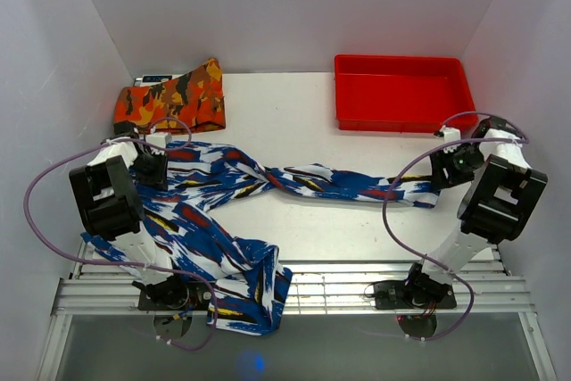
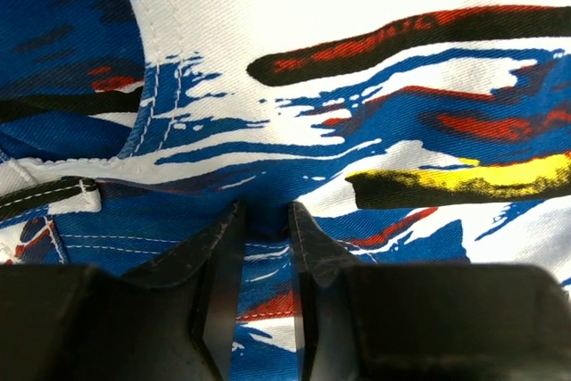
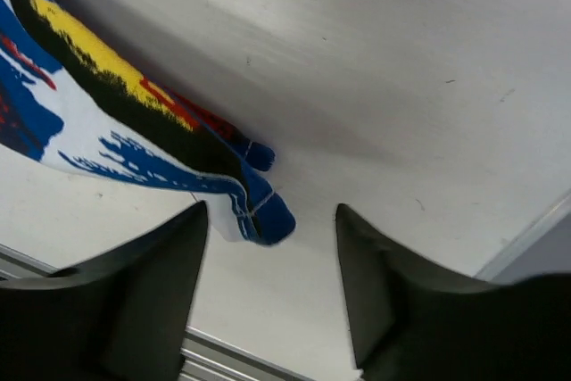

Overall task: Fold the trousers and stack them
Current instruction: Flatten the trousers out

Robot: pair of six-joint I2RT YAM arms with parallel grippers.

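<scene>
Overhead view: the trousers [image 1: 223,211] sprawl across the left and middle of the white counter [image 1: 357,220]. Their wide part lies at lower left, and one fold spills over the counter's near slatted edge. A twisted leg runs rightward to its hem at middle right.

My left end effector [image 2: 265,216] sits at upper left of the cloth. Its fingers [image 2: 223,247] stand close together, tips down on a blue fold. I cannot tell whether they pinch it.

My right end effector [image 3: 272,210] is released, its fingers [image 3: 161,265] spread wide. The hem corner lies between them, touching neither.

Bare counter shows below and above the leg. At upper right stands a red tray [image 1: 401,122], well apart from the cloth. At upper left an orange camouflage cloth [image 1: 174,100] lies just beyond the trousers' far edge.
</scene>
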